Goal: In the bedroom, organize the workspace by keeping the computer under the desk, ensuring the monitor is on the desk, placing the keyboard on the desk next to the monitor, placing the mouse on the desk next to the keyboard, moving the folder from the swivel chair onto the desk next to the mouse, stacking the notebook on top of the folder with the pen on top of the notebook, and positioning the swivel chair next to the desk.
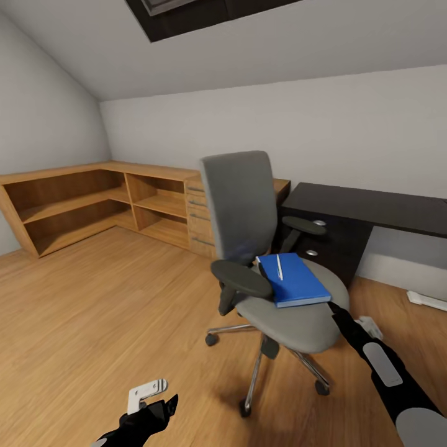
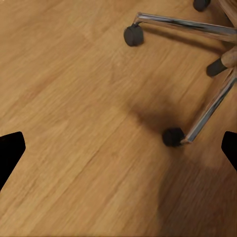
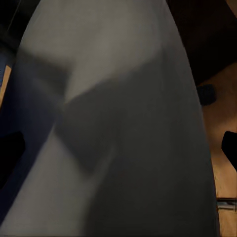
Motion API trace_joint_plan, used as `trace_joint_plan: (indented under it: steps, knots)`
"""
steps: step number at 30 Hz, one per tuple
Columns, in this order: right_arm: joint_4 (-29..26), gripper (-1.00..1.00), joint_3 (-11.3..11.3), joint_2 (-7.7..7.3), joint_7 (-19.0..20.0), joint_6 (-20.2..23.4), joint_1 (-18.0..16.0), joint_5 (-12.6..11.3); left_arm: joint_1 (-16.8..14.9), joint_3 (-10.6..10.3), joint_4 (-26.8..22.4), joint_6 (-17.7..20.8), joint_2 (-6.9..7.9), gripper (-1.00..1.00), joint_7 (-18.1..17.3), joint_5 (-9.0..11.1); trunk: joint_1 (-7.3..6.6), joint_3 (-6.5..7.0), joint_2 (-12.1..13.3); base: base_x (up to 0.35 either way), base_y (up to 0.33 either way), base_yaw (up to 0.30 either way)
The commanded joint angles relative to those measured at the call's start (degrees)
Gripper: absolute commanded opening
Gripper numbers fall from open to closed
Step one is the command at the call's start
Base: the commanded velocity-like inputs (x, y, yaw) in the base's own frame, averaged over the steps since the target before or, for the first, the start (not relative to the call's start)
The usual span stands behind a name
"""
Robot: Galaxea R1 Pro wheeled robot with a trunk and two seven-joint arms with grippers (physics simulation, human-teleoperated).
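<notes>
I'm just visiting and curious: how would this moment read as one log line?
right pincer: at grey chair seat edge, state unclear | blue folder, white pen atop: on seat | left pincer: open, low over wood floor

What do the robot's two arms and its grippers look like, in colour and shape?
Both arms are glossy black. The right arm carries rounded grey panels. The left arm has a light grey bracket near its wrist. In the left wrist view the fingertips are plain black, blunt and tapered.
</notes>
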Motion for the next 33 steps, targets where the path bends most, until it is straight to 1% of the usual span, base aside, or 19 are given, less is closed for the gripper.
trace_joint_plan:
  steps: [1, 10, 19, 25, 27, 28, 29, 31, 32, 33]
  knots:
    - [1.3, 1.0, 3.2, 0.03, 0.1, 0.7, 0.0, -0.5, 0.0, 0.0, -0.1, 0.2, 0.0, 1.0, 0.5, 0.6, 0.0, -0.05, 0.0, 0.001, 0.0, 0.0]
    - [1.3, 1.0, 3.1, -0.02, 0.1, 0.7, 0.0, -0.5, 0.0, -0.1, -0.1, 0.2, 0.0, 1.0, 0.5, 0.6, 0.0, -0.05, 0.0, -0.014, 0.0, 0.0]
    - [1.4, 1.0, 3.1, -0.02, 0.1, 0.7, 0.0, -0.5, 0.0, 0.0, -0.1, 0.2, 0.0, 1.0, 0.5, 0.6, 0.0, -0.05, 0.0, -0.2, 0.0, 0.0]
    - [1.5, 1.0, 3.1, -0.04, 0.0, 0.6, 0.0, -0.4, 0.0, 0.0, -0.1, 0.2, 0.0, 1.0, 0.5, 0.6, 0.0, -0.05, 0.0, -0.041, 0.0, 0.0]
    - [1.4, 1.0, 3.0, -0.32, -0.1, -0.7, 0.0, -0.3, 0.0, 0.0, 0.1, 0.2, 0.0, 1.0, 0.5, 0.5, 0.0, -0.05, 0.0, -0.001, 0.0, 0.0]
    - [1.4, 1.0, 3.0, -0.73, -0.1, -1.2, 0.0, -0.4, 0.0, 0.0, 0.1, 0.2, 0.0, 1.0, 0.5, 0.5, 0.0, -0.05, 0.0, 0.0, 0.0, 0.0]
    - [1.5, 1.0, 2.9, -1.95, -0.1, -1.9, 0.0, -0.4, 0.0, 0.0, 0.1, 0.2, 0.0, 1.0, 0.5, 0.5, 0.0, -0.05, 0.0, 0.0, 0.0, 0.0]
    - [1.5, 1.0, 2.4, -2.62, -0.1, -2.1, 0.0, -0.5, 0.0, 0.0, 0.1, 0.2, 0.0, 1.0, 0.5, 0.5, 0.0, -0.05, 0.0, 0.0, 0.0, 0.0]
    - [1.6, 1.0, 0.5, -3.17, -0.2, -2.2, 0.0, -0.5, 0.0, 0.0, 0.1, 0.2, 0.0, 1.0, 0.5, 0.5, 0.0, -0.05, 0.0, 0.0, 0.0, 0.0]
    - [1.6, 1.0, 0.0, -3.25, -0.2, -2.3, 0.0, -0.5, 0.0, 0.0, 0.1, 0.1, 0.0, 1.0, 0.5, 0.5, 0.0, -0.05, 0.0, 0.0, 0.0, 0.0]
